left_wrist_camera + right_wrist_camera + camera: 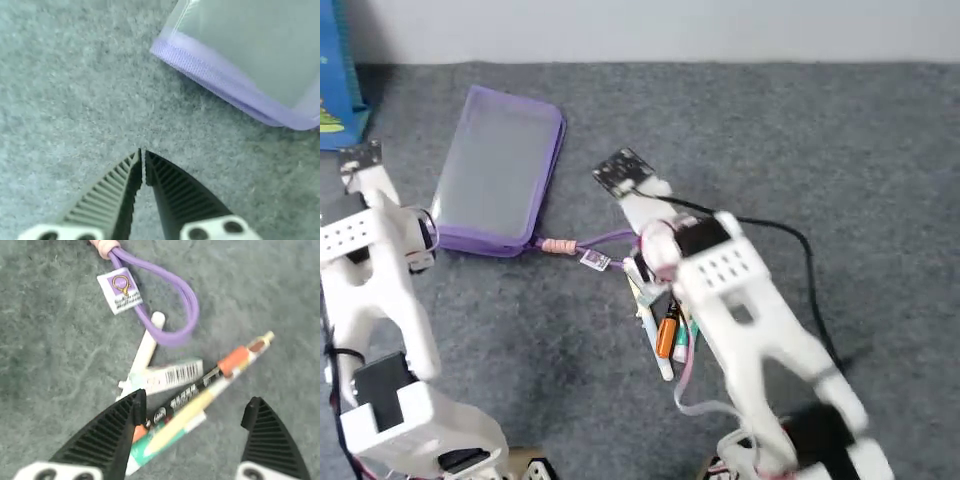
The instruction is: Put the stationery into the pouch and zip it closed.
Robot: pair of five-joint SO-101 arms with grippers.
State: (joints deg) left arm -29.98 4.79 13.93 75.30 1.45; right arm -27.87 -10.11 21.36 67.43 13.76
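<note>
A purple pouch (500, 185) lies flat on grey carpet (820, 130). Its loop (172, 302) trails towards a small heap of pens (220, 372), all outside the pouch. The right gripper (197, 401) hangs just above the pens with its fingers spread wide, gripping nothing. The left gripper (143, 156) sits beside a corner of the pouch, its fingers almost touching and empty.

Pouch (498, 180) near clustered pens (666, 336)
</note>
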